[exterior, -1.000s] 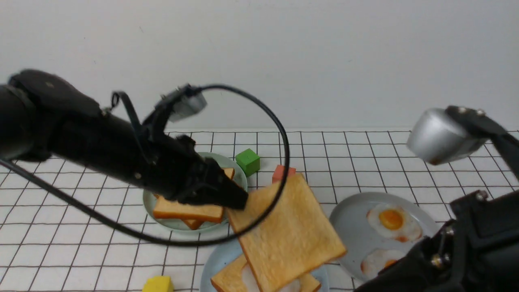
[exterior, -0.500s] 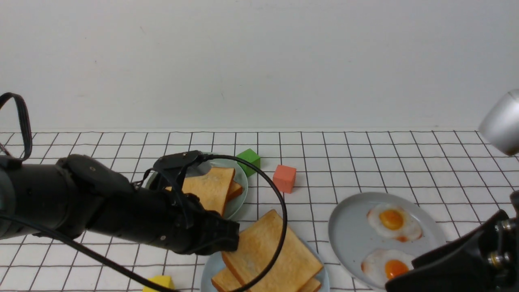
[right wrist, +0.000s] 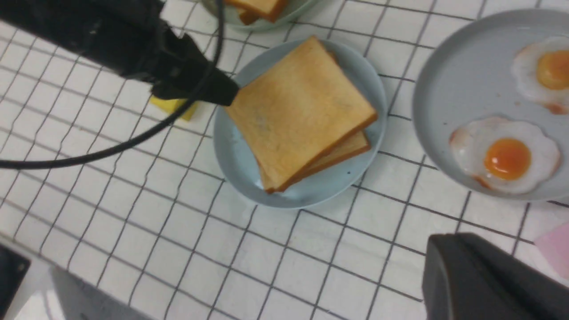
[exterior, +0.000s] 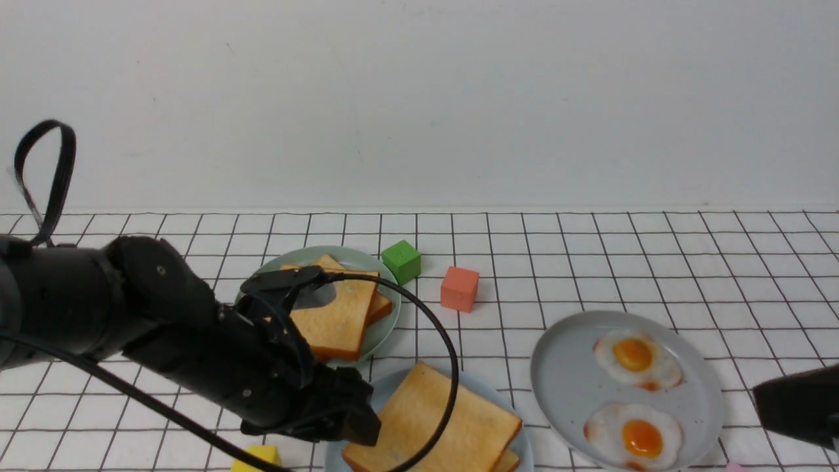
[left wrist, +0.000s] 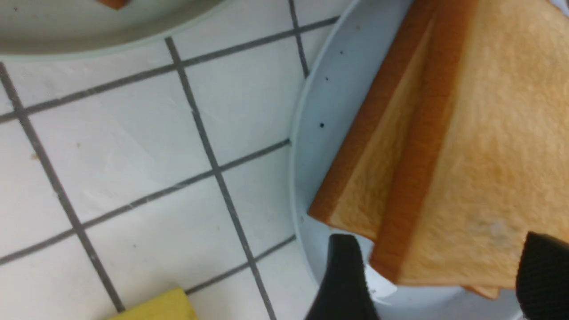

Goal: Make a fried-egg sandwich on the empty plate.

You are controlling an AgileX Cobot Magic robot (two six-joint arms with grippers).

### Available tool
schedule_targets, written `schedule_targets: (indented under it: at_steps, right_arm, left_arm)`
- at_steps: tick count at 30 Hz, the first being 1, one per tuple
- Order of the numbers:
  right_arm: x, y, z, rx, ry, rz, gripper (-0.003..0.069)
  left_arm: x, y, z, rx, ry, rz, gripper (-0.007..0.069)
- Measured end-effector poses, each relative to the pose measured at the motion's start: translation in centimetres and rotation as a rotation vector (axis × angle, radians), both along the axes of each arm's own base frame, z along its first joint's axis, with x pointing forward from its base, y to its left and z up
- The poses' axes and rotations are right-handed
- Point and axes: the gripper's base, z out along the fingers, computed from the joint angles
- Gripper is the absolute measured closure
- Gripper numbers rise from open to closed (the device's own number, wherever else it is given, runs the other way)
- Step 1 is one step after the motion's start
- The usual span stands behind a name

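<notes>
The sandwich (exterior: 439, 419) lies on the light-blue plate (exterior: 380, 400) at the front centre: one golden toast slice flat on another, slightly askew. The egg's yolk is hidden; only a white sliver shows under the top slice in the left wrist view. My left gripper (exterior: 367, 426) is low at the plate's left rim. In the left wrist view (left wrist: 444, 275) its black fingers (left wrist: 346, 275) stand wide apart on either side of the top slice's corner (left wrist: 489, 155), open. The right wrist view shows the sandwich (right wrist: 298, 106) and plate (right wrist: 235, 155). My right gripper (right wrist: 489, 280) shows as one dark shape.
A grey plate (exterior: 564, 367) at the right holds two loose fried eggs (exterior: 632, 357). A pale-green plate (exterior: 383, 334) behind my left arm holds stacked toast (exterior: 334, 314). A green cube (exterior: 401, 261), an orange cube (exterior: 459, 287) and a yellow cube (exterior: 259, 459) lie around.
My left gripper has come down and back with the toast slice and laid it flat on the lower slice on the blue plate. The right arm has pulled away to the right.
</notes>
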Motion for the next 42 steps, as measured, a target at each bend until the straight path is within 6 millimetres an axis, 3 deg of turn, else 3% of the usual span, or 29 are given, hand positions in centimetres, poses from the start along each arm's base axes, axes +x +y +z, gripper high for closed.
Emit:
schedule_targets:
  at_steps: [3,6,11,16,17,19,22,23,27,31,36,42]
  right_arm:
    - [-1.1,-1.5,-1.3,0.013,-0.030,-0.064,0.0669]
    - [-3.4,-4.5,-3.1,0.054,-0.154,-0.132,0.0669]
    - [-5.6,-7.4,-4.7,0.110,-0.380,-0.166,0.0668]
    - [-6.0,-8.6,-6.5,0.089,-0.663,-0.166,0.0666]
    - [-6.0,-8.6,-6.7,0.086,-0.673,-0.162,0.0666]
    - [-5.8,-8.6,-7.4,0.041,-0.763,-0.148,0.0665]
    - [-5.3,-8.5,-8.4,-0.037,-0.815,-0.131,0.0665]
    - [-5.2,-8.4,-8.8,-0.057,-0.817,-0.127,0.0664]
    - [-4.9,-8.3,-9.9,-0.113,-0.816,-0.114,0.0662]
    - [-4.7,-8.2,-10.7,-0.137,-0.811,-0.101,0.0662]
    - [-4.5,-8.0,-11.6,-0.154,-0.793,-0.092,0.0659]
    - [-4.5,-8.0,-11.9,-0.160,-0.786,-0.089,0.0657]
  left_arm:
    - [0.2,-0.2,1.3,0.008,0.028,-0.019,0.0081]
    - [0.4,-0.4,4.0,0.020,0.097,-0.026,0.0081]
    - [-1.4,0.1,7.7,0.004,0.131,-0.044,0.0141]
    - [-6.1,1.7,13.4,-0.077,0.015,-0.003,0.0343]
    - [-6.5,1.9,13.7,-0.085,0.006,0.004,0.0363]
    - [-9.3,2.9,15.0,-0.128,-0.040,0.038,0.0484]
    - [-13.1,4.3,15.3,-0.180,-0.081,0.079,0.0624]
    - [-14.0,4.7,15.3,-0.200,-0.090,0.091,0.0638]
    - [-18.0,6.0,15.5,-0.311,-0.181,0.130,0.0638]
    - [-21.2,7.7,17.3,-0.444,-0.441,0.175,0.0638]
    - [-22.7,8.7,18.8,-0.518,-0.667,0.196,0.0638]
    - [-22.7,8.8,18.9,-0.516,-0.690,0.194,0.0638]
